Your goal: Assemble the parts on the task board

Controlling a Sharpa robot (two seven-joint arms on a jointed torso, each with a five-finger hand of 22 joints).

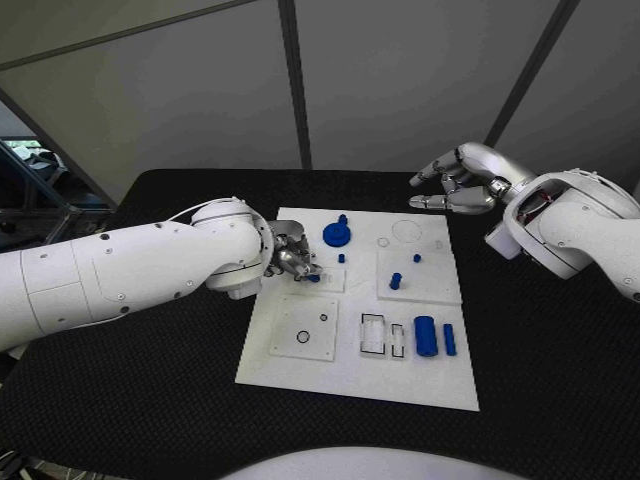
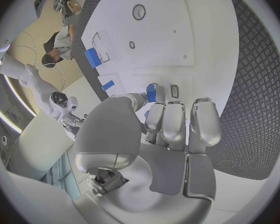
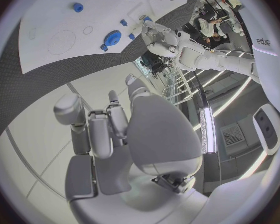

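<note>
Left hand: the left hand (image 1: 294, 264) is low over the left side of the task board (image 1: 352, 385), fingers drawn together on a small blue part (image 1: 313, 277); in the left wrist view the same piece (image 2: 151, 92) sits pinched at the fingertips (image 2: 155, 115), just over the white plate.
Left arm: the white left arm (image 1: 111, 278) reaches in across the black table (image 1: 147, 400) and ends at the board's left edge.
Right hand: the right hand (image 1: 462, 183) hovers beyond the board's far right corner, above the table, fingers loosely curled and apart, nothing in them; in the right wrist view the hand (image 3: 118, 134) is likewise empty.
Right arm: the white right arm (image 1: 587, 235) lies to the right of the board, clear of it.
Task board: white plate in the middle of the table, with square sub-plates, outlined slots and round recesses.
Round blue part: a knob-like disc (image 1: 338, 234) near the board's far edge, just beyond the left hand; also seen from the right wrist (image 3: 112, 38).
Small pegs: one short blue peg (image 1: 340, 258) just past the left hand; another (image 1: 417, 257) further right.
Upright part: a blue piece (image 1: 395, 281) stands on the right-hand sub-plate.
Cylinder: a larger blue cylinder (image 1: 425, 336) lies near the right edge of the board, beside the rectangular slots.
Slim bar: a narrow blue bar (image 1: 449, 339) lies just right of the cylinder, parallel to it.
</note>
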